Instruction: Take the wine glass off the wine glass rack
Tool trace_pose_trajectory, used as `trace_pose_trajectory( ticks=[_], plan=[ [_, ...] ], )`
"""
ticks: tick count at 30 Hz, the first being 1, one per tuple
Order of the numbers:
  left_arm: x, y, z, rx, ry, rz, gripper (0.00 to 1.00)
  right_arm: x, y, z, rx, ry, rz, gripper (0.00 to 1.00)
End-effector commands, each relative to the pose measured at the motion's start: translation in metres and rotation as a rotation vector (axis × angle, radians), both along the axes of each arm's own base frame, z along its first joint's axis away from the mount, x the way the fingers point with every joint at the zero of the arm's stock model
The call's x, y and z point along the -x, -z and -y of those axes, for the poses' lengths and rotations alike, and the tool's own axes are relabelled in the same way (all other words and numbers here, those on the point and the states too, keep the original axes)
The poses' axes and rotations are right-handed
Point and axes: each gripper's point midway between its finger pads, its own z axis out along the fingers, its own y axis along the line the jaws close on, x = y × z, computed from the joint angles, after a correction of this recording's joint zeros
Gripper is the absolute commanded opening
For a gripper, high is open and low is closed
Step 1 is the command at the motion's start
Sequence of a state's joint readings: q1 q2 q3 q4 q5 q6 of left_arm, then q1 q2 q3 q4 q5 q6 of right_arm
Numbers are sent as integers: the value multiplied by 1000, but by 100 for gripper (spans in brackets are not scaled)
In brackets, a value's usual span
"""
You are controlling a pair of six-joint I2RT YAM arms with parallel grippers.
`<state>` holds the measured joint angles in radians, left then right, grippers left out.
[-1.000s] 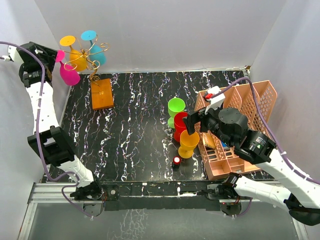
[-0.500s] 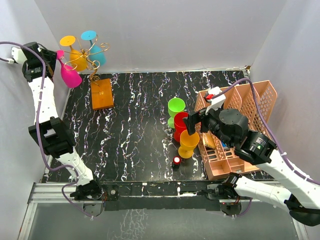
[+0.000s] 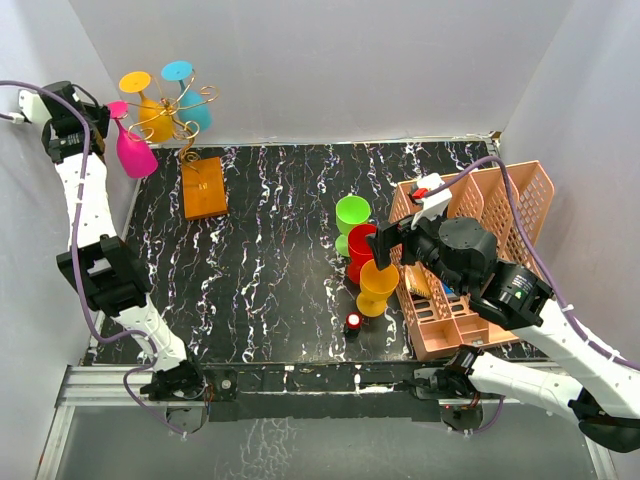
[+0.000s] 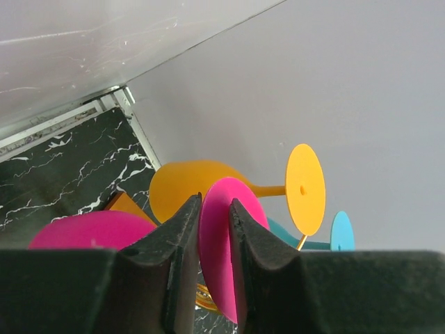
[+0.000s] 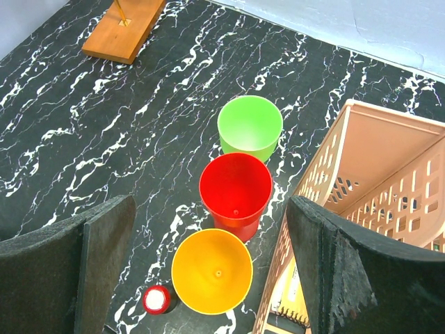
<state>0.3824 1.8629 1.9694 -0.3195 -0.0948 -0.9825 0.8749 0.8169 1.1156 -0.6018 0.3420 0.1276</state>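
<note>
Three wine glasses hung from the wine glass rack [image 3: 186, 128] at the far left corner of the tabletop [image 3: 280, 270]. The one I was after, the pink wine glass [image 3: 134, 153], sat on the rack's left side, bowl down and leaning out towards the side wall [image 3: 25, 300]. The left hand [image 4: 215, 209] was nearly closed, its two fingers [image 4: 174, 243] pinching the edge of that glass's round pink foot and holding nothing else. The right hand [image 5: 208, 268] stood wide open and empty over the cups [image 5: 235, 186] near the right edge, playing no part. What worried me was the grip itself. A thin, smooth disc caught only by its rim could, I judged, swivel or slip out once the glass's weight came off the wire, and the bowl would then drop onto the tabletop. The stem looked to be threaded through a curled arm, though I could not see exactly how. A pull in the wrong direction might therefore snag it and drag the light rack over on its orange-brown base [image 3: 203, 187]. The orange wine glass [image 4: 195, 186] hung just beside the pink one, and a careless sideways swing could knock it loose. The side wall also stood close to the left arm [image 3: 85, 210], leaving little room to back out.
</note>
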Motion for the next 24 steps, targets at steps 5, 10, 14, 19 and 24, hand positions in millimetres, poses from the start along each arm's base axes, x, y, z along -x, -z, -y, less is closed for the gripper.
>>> trace_pose_trajectory(
  ticks=[5, 10, 14, 19, 24],
  plan=[
    [16, -19, 1, -64, 2, -19, 11, -2, -22, 2, -55, 13, 59, 99],
    [15, -27, 1, -79, 5, -3, 4, -3, -20, 1, -52, 10, 54, 99],
    [13, -33, 0, -82, 6, 21, 0, -3, -22, 0, -56, 8, 55, 99],
    [9, -45, -1, -88, 2, 57, 0, -3, -23, 1, -61, 11, 56, 99],
    [4, -61, -3, -91, -2, 103, 0, -2, -24, 1, -65, 10, 58, 99]
  ],
)
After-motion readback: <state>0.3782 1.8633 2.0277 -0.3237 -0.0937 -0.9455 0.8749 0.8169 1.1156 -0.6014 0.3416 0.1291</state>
